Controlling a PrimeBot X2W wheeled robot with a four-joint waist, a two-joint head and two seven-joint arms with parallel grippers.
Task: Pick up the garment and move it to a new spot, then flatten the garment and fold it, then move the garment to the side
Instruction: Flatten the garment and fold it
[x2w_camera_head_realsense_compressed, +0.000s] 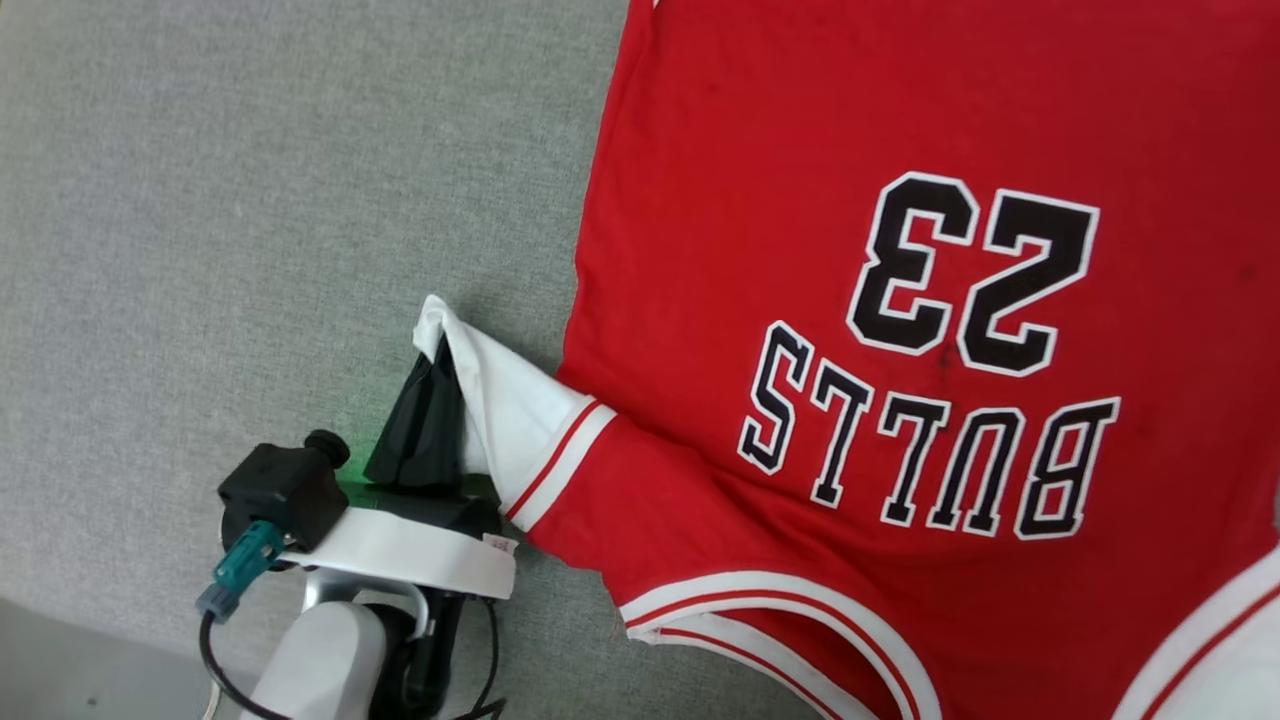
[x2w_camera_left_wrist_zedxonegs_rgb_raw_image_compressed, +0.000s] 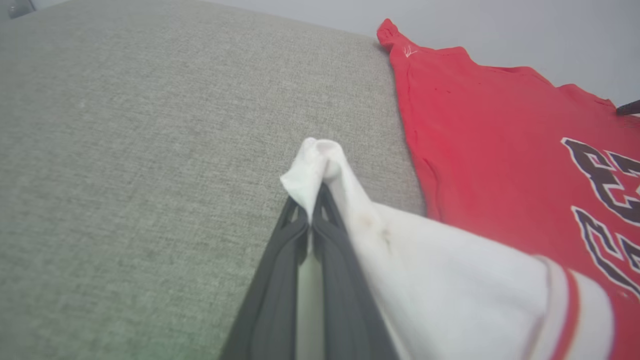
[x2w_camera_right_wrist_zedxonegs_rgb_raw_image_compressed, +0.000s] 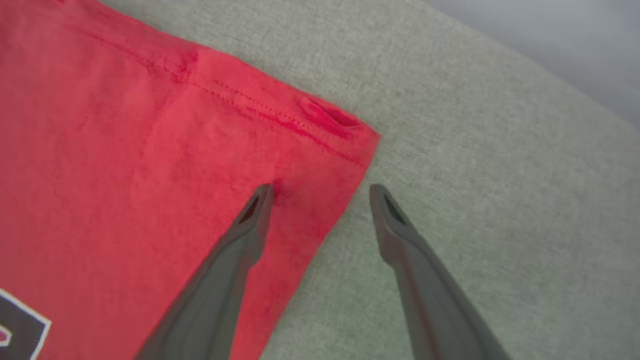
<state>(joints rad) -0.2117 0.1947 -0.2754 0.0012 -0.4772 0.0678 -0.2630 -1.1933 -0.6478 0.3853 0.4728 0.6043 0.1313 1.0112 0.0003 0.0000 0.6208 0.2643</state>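
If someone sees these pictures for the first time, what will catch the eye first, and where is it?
The red garment with its black "BULLS 23" print, upside down in the head view, covers the right side of the grey fabric surface. At lower left, the left gripper is shut on the tip of the white sleeve, which rises in a peak. The right gripper stands open over a red hem corner.

Hard to pin down tbh; the surface (x2w_camera_head_realsense_compressed: 250, 200) is grey woven cloth, kinda upholstery-like; past its edge just a plain pale backdrop (x2w_camera_left_wrist_zedxonegs_rgb_raw_image_compressed: 525, 25); some bare indoor room, can't say more.
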